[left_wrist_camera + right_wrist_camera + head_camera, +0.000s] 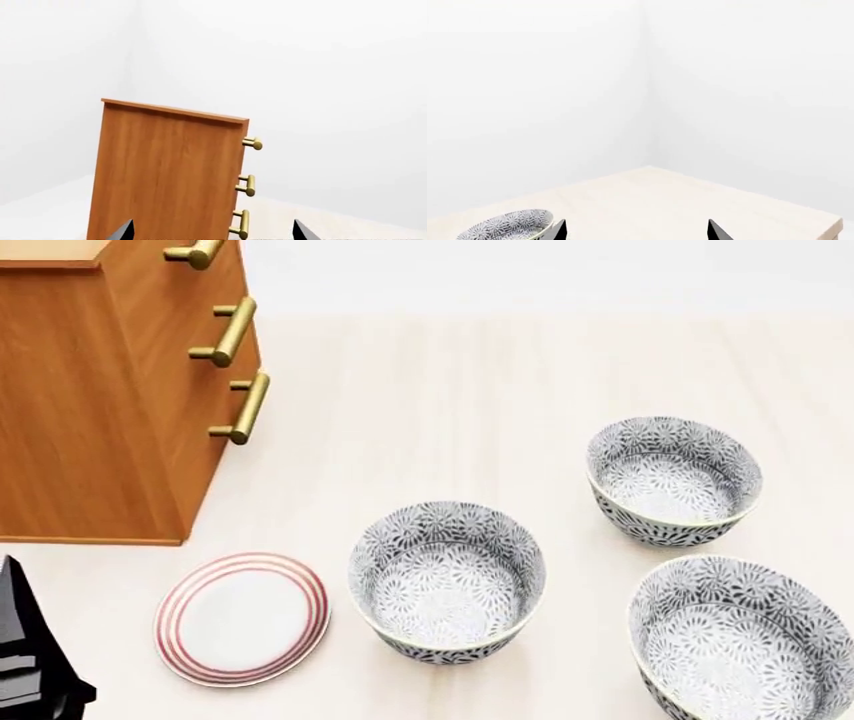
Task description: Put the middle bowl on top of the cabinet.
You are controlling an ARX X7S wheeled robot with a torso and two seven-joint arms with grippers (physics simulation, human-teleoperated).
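Note:
Three look-alike grey-and-white floral bowls stand in a triangle on the pale table: one at the left (447, 580), one farther back (674, 478) and one at the near right (741, 640). I cannot tell which of them is the middle bowl. The orange-brown cabinet (94, 410) with brass handles stands at the far left; its side (167, 170) shows left of centre in the left wrist view. My left gripper (215, 232) is open and empty, facing the cabinet. My right gripper (638, 231) is open and empty, with one bowl (507, 227) beside a fingertip.
A white plate with red rings (243, 618) lies flat between the cabinet and the left bowl. A black part of my left arm (34, 660) shows at the near left corner. The table's far corner (834, 222) shows in the right wrist view.

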